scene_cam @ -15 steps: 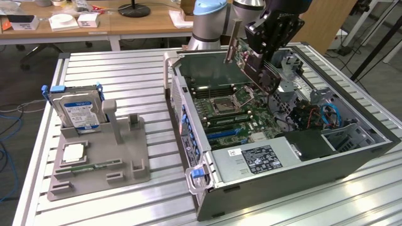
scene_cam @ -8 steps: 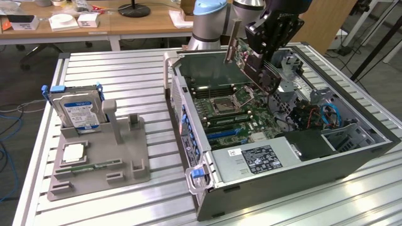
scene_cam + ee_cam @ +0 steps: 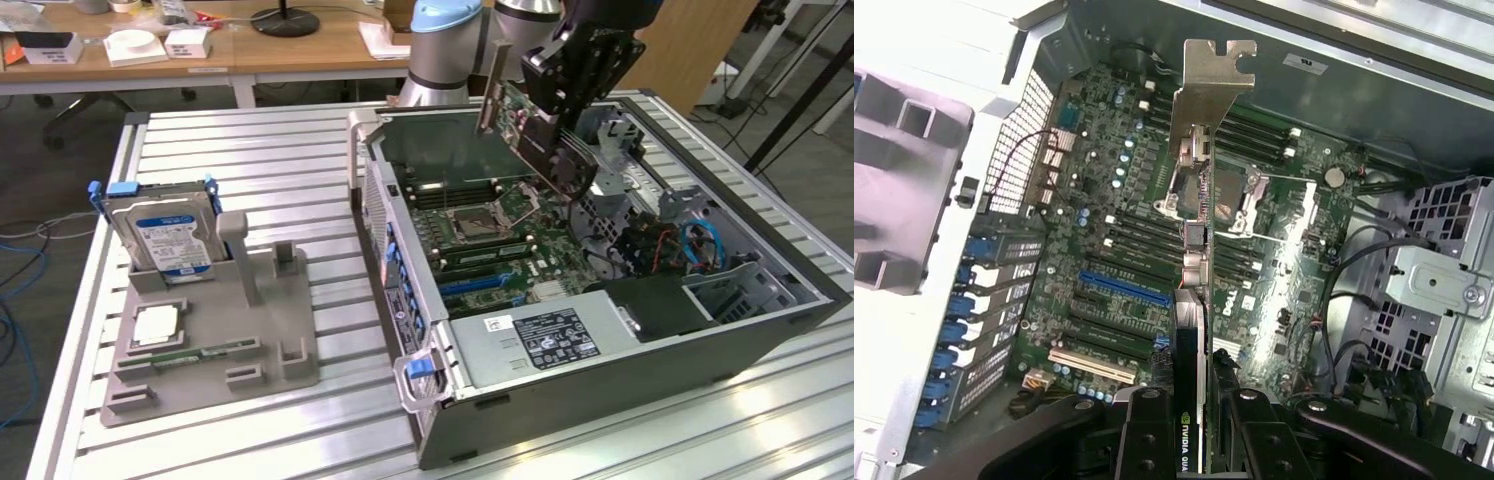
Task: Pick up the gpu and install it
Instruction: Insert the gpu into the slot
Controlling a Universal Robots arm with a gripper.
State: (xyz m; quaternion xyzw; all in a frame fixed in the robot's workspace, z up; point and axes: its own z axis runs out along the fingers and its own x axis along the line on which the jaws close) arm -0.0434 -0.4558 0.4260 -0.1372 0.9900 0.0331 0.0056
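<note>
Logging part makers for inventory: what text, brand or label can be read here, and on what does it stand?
"NVIDIA QUA" (then cut off): on the gpu, gripped between the fingers.
Too small to read: the power supply label; the hard drive label.
Blurred: print on the motherboard.

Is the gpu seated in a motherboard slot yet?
No, the pincer holds the gpu tilted in the air above the motherboard.
</note>
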